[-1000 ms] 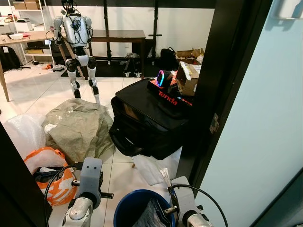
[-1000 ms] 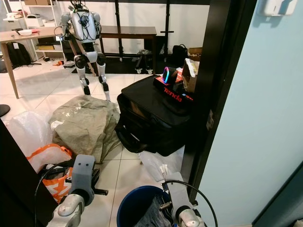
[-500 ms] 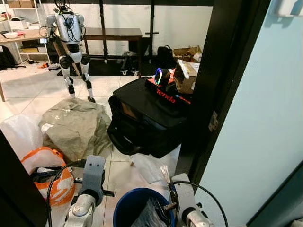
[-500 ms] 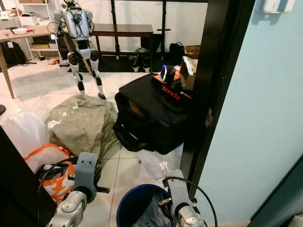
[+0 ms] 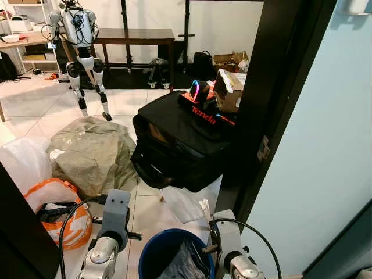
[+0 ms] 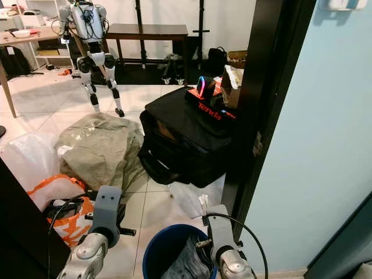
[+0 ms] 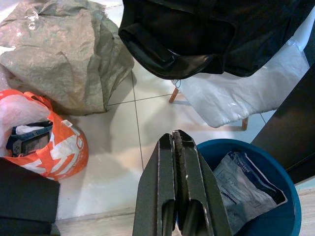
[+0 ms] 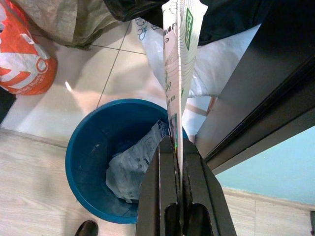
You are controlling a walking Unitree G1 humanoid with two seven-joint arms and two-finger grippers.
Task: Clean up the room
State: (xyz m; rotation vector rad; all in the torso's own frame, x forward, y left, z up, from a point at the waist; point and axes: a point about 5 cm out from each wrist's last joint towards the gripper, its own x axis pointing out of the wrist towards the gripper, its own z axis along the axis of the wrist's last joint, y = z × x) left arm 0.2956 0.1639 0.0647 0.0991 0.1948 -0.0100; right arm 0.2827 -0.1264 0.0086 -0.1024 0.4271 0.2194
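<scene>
One crumpled packet already lies in the blue bin (image 8: 93, 162) near me; plenty is left on the floor: an orange bag (image 5: 58, 212) at left, a grey-green sack (image 5: 93, 154), clear plastic sheeting (image 7: 246, 88) under the black bag (image 5: 180, 139). My right gripper (image 8: 178, 147) hovers above the bin's rim, jaws pinching a folded paper wrapper (image 8: 178, 59). My left gripper (image 7: 174, 147) hangs beside the bin, jaws pressed together, empty.
</scene>
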